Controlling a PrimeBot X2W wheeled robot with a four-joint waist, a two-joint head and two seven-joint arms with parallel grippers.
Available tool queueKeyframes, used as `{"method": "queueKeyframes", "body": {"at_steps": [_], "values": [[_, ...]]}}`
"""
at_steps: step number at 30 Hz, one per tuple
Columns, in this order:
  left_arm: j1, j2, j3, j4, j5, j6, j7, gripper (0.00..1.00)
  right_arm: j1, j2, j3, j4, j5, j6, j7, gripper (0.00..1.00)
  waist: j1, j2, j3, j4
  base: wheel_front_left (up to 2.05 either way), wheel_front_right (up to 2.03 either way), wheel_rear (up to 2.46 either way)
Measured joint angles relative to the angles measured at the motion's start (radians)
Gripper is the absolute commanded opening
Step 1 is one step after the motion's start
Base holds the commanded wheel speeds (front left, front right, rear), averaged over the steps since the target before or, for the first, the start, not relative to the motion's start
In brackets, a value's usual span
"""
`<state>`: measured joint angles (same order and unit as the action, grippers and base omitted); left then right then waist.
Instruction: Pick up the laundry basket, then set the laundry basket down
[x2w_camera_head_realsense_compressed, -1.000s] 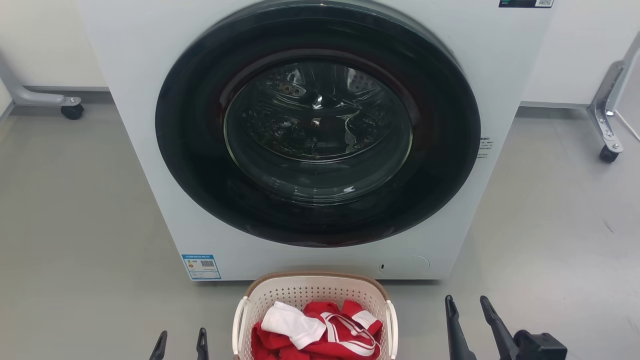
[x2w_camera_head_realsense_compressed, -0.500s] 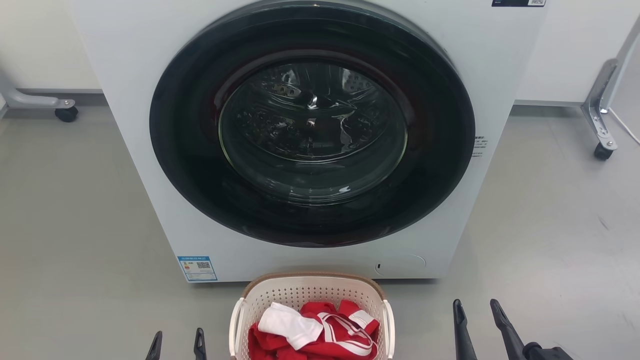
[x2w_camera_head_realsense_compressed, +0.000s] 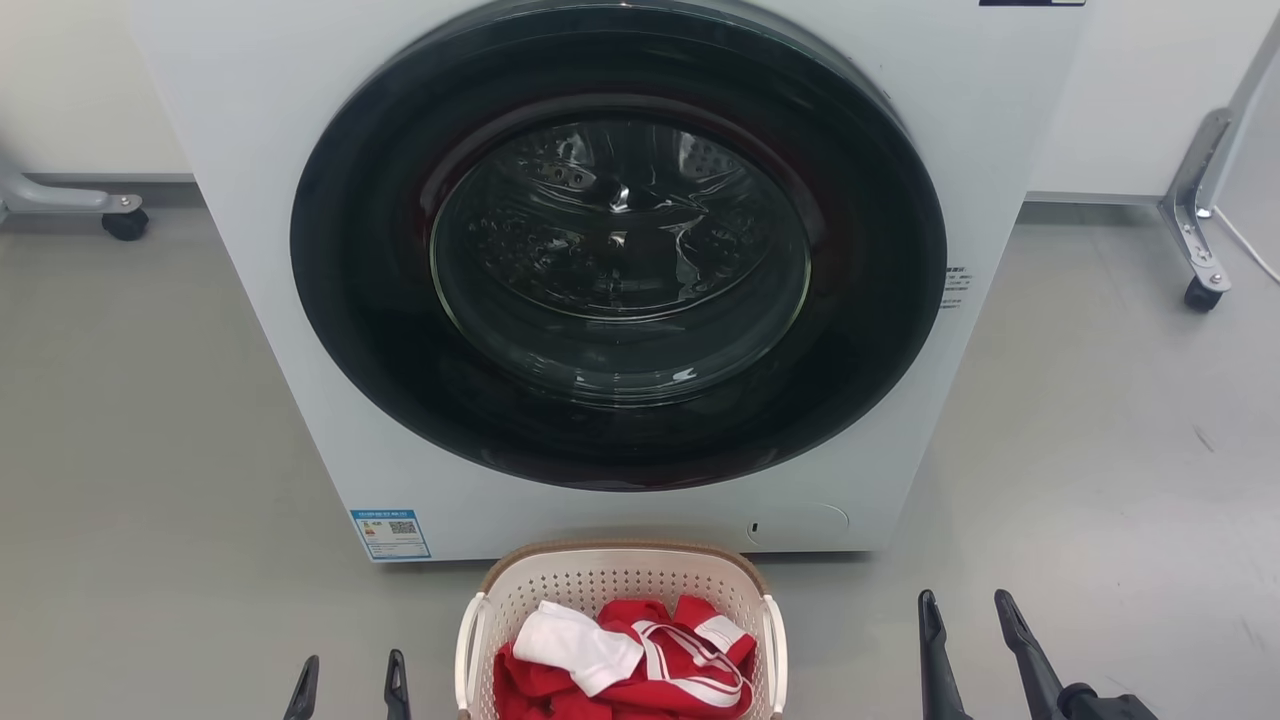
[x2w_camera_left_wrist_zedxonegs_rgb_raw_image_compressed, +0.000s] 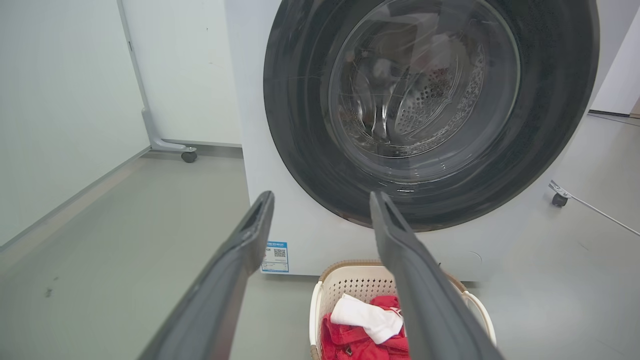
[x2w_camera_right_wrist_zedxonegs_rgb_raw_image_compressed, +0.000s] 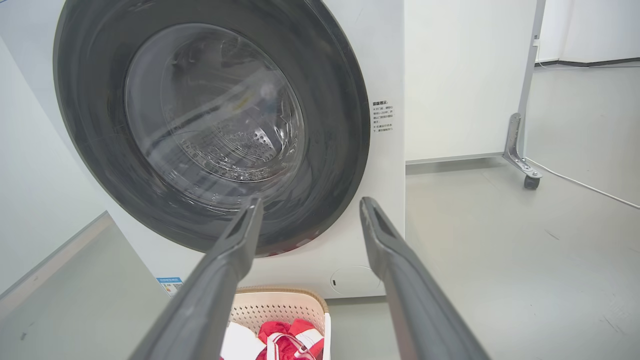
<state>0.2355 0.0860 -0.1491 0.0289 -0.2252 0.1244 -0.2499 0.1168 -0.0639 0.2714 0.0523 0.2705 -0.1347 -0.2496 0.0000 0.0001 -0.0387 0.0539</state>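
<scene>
The laundry basket (x2w_camera_head_realsense_compressed: 620, 585) is cream-white and perforated with a brown rim, and it stands on the floor right in front of the washing machine, at the bottom middle of the head view. It holds red and white clothes (x2w_camera_head_realsense_compressed: 620, 655). My left gripper (x2w_camera_head_realsense_compressed: 350, 672) is open, apart from the basket's left handle (x2w_camera_head_realsense_compressed: 466, 640). On the other side my right gripper (x2w_camera_head_realsense_compressed: 968, 610) is open and empty, a good way from the right handle (x2w_camera_head_realsense_compressed: 776, 640). The basket (x2w_camera_left_wrist_zedxonegs_rgb_raw_image_compressed: 360, 285) also lies low behind my left fingers (x2w_camera_left_wrist_zedxonegs_rgb_raw_image_compressed: 415, 280), and the basket (x2w_camera_right_wrist_zedxonegs_rgb_raw_image_compressed: 280, 307) sits below my right fingers (x2w_camera_right_wrist_zedxonegs_rgb_raw_image_compressed: 225, 270).
A white front-loading washing machine (x2w_camera_head_realsense_compressed: 620, 270) with a shut round dark door rises right behind the basket. Grey floor (x2w_camera_head_realsense_compressed: 150, 450) spreads on both sides. Wheeled metal frame legs (x2w_camera_head_realsense_compressed: 1195, 230) stand at the back right, and another caster (x2w_camera_head_realsense_compressed: 122, 222) at the back left, by white walls.
The whole head view has shifted slightly, so the camera moved. In it the right gripper has drifted a little to the right, away from the basket. Both grippers stay open.
</scene>
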Motion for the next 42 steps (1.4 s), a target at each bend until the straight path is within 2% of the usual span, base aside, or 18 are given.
{"method": "queueKeyframes", "body": {"at_steps": [16,17,27,42], "values": [[0.001,-0.015,0.011,-0.021,0.041,0.0,0.0,1.0,0.001,0.009,-0.009,-0.013,-0.024,0.0,0.0,1.0,0.0,0.0,0.009,0.0,0.0,0.0,0.0],[0.001,-0.016,0.011,-0.022,0.042,0.0,0.0,0.0,0.001,0.009,-0.01,-0.014,-0.024,0.0,0.0,0.0,0.0,0.0,0.009,0.0,0.0,0.0,0.0],[0.0,-0.021,0.014,0.044,0.022,-0.011,0.012,0.0,0.017,0.011,-0.014,0.051,0.002,0.005,0.008,0.0,0.0,0.0,0.011,-0.001,0.0,0.0,0.0],[-0.03,-0.023,0.049,0.077,-0.213,-0.046,0.072,0.0,-0.007,0.013,-0.077,0.078,0.218,0.046,0.067,0.0,0.0001,0.0,0.017,-0.01,0.0,0.0,0.0]]}}
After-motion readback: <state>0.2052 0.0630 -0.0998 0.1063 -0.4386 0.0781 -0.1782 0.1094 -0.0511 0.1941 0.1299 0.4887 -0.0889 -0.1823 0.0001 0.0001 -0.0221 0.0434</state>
